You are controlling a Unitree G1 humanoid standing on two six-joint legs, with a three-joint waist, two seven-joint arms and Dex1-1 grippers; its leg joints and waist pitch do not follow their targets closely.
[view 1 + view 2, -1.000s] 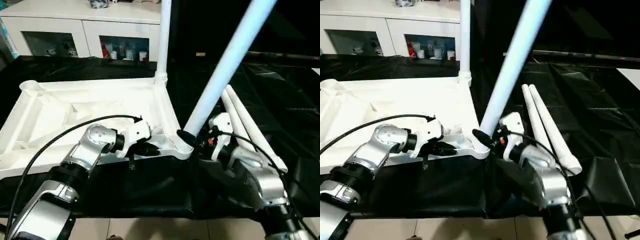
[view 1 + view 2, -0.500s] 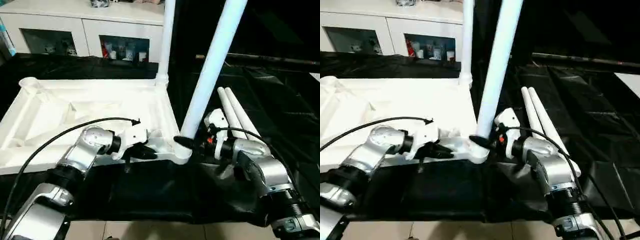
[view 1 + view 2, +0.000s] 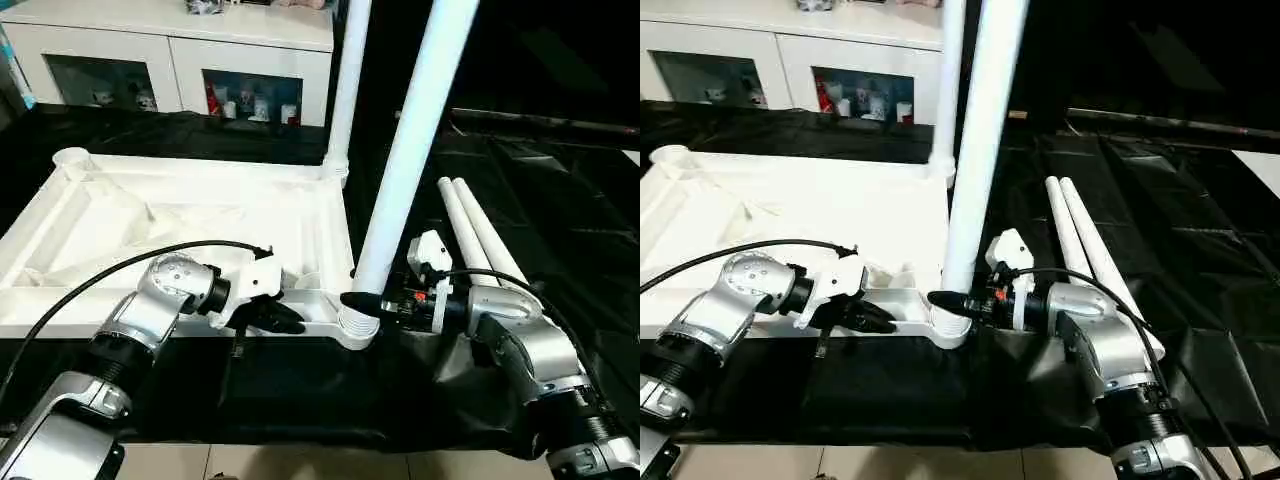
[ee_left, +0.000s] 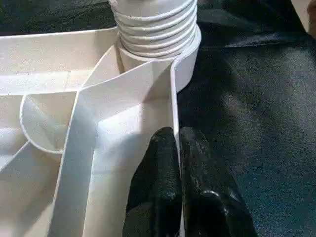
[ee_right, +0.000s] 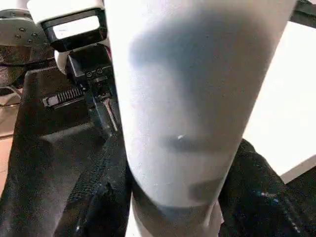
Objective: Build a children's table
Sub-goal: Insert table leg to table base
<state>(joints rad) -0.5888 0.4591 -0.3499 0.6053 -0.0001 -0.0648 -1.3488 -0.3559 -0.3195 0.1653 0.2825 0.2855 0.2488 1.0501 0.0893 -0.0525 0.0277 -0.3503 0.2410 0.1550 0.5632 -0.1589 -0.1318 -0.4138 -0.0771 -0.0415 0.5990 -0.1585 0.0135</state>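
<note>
Leg upright between right gripper fingers.

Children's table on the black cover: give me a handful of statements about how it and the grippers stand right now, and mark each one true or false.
1. The right gripper clasps the leg standing in the near corner socket. True.
2. The left gripper is open above the tabletop. False: its fingers are shut on the tabletop's near rim.
3. Two spare legs lie side by side on the black cover. True.
4. No leg stands at the far corner. False: a far leg stands upright there.
5. The held leg's threaded end sits at the socket. True.
</note>
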